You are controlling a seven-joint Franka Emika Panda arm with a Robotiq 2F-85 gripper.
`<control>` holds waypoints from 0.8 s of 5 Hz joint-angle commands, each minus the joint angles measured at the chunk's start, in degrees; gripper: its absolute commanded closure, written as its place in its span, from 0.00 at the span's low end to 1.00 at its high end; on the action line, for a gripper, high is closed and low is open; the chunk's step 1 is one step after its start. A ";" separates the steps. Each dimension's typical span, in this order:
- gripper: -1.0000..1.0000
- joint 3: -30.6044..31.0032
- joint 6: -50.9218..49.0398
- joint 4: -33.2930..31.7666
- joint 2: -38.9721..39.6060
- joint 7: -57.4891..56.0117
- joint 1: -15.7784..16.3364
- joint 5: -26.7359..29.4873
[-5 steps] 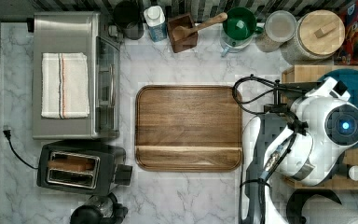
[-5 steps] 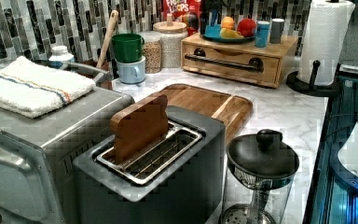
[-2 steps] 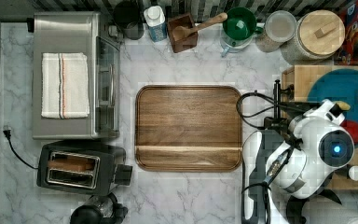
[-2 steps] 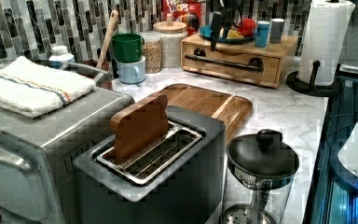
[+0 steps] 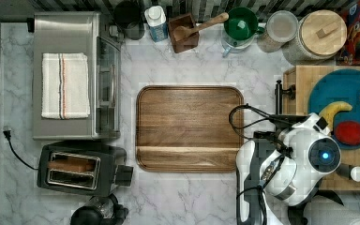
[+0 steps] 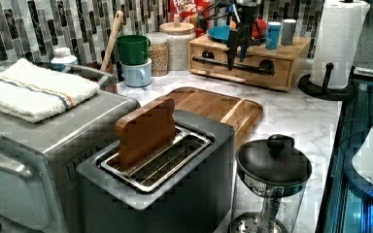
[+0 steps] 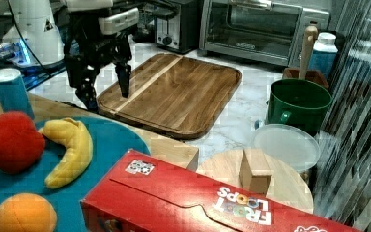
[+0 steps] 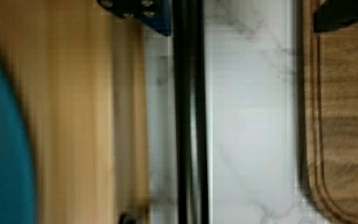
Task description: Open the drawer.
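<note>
Drawer [image 6: 245, 65]: light wooden box with a long black bar handle [image 8: 189, 116] across its front, standing at the far end of the marble counter [image 5: 192, 197] in the left view, at the top view's right edge. It appears shut, its front flush with the box. A blue plate [image 5: 344, 93] lies on top, carrying a banana [image 7: 70, 150], a red fruit [image 7: 9, 140] and an orange [image 7: 24, 212]; a blue cup [image 7: 12, 92] stands beside the plate.

Gripper [image 7: 106, 89]: black, fingers spread apart, holding nothing. In the wrist view the bar handle runs between the two fingertips, one on the drawer side, one toward the tray. In the left view the fingers hang down in front of the drawer face at the handle.

Wooden tray [image 5: 190, 126]: dark brown, rounded corners, lying just beside the drawer front on the counter.

Toaster oven [image 5: 75, 75]: steel, a folded towel [image 5: 64, 84] on top, at the top view's left.

Toaster [image 5: 77, 168]: below the oven in the top view.

Cereal box [image 7: 212, 203]: red, nearest the camera in the right view.
</note>
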 commanded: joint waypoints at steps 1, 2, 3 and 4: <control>0.00 1.96 11.74 0.57 2.03 0.68 1.58 2.77; 0.00 2.79 13.86 0.53 3.32 1.28 1.51 2.74; 0.00 3.28 16.22 0.25 4.89 3.01 2.51 3.60; 0.00 2.79 14.43 0.64 4.45 8.50 4.17 0.44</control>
